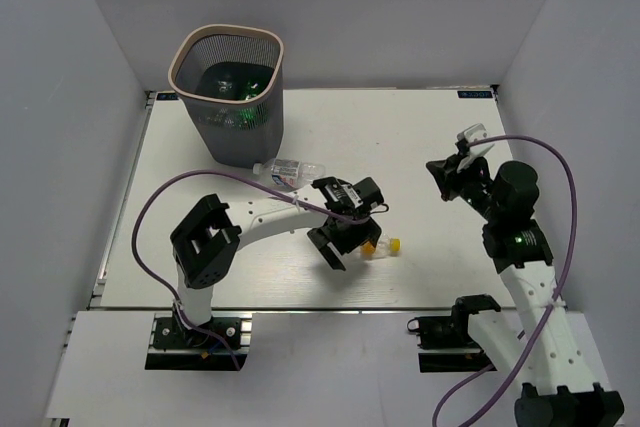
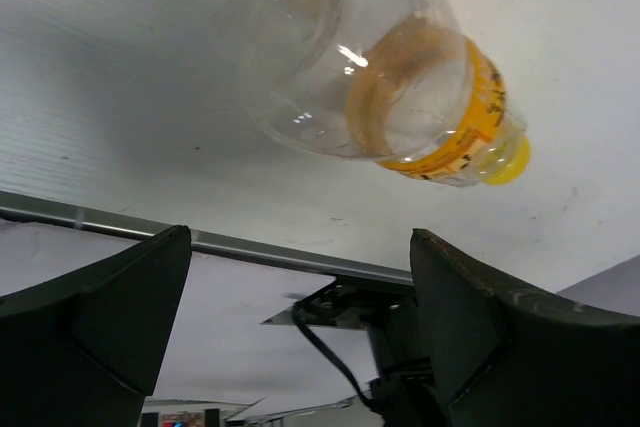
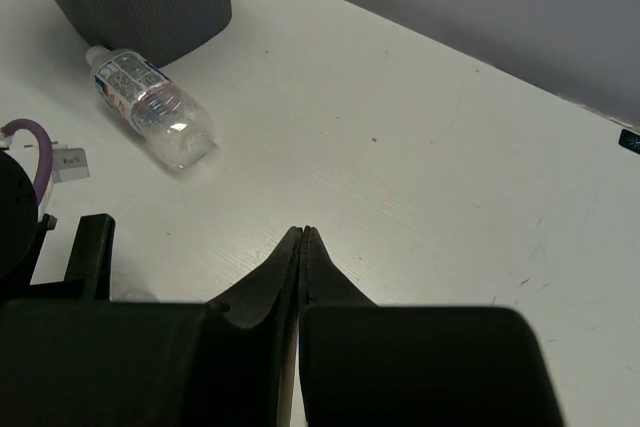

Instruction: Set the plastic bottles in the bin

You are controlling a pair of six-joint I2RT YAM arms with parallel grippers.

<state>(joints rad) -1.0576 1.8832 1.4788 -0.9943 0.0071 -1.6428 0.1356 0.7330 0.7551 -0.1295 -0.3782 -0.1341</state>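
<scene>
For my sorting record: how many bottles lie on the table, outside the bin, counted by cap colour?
Bottle with yellow cap: 1
Bottle with white cap: 1
Total on the table: 2

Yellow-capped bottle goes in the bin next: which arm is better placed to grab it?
Left. The left gripper is right at the yellow-capped bottle, jaws wide open toward it. The right gripper sits off to the right, jaws shut on nothing.
</scene>
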